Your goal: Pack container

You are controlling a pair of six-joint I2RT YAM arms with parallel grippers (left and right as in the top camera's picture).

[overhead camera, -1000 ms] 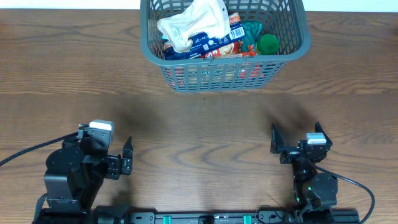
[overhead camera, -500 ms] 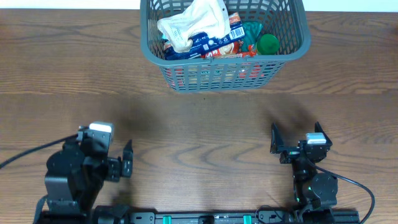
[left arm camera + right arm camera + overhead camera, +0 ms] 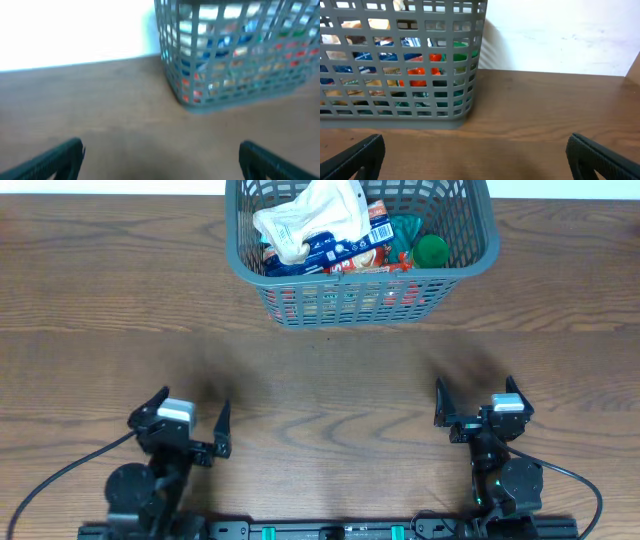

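Observation:
The dark grey slotted container (image 3: pixel 470 265) stands at the table's far middle and holds a white pouch (image 3: pixel 305 220), blue and red packets (image 3: pixel 345 250) and a green-lidded jar (image 3: pixel 431 249). It also shows in the left wrist view (image 3: pixel 235 100) and the right wrist view (image 3: pixel 395 107). My left gripper (image 3: pixel 190 420) is open and empty near the front edge on the left; its fingers show in the left wrist view (image 3: pixel 160 160). My right gripper (image 3: pixel 475 402) is open and empty near the front edge on the right, seen also in the right wrist view (image 3: pixel 475 157).
The brown wooden table (image 3: pixel 330 380) lies between the grippers and the container. A white wall (image 3: pixel 560 30) rises behind the table's far edge. A black cable (image 3: pixel 60 480) runs off the left gripper.
My left arm has swung round and come down a little, its gripper now facing the container. The right arm and the container have not moved.

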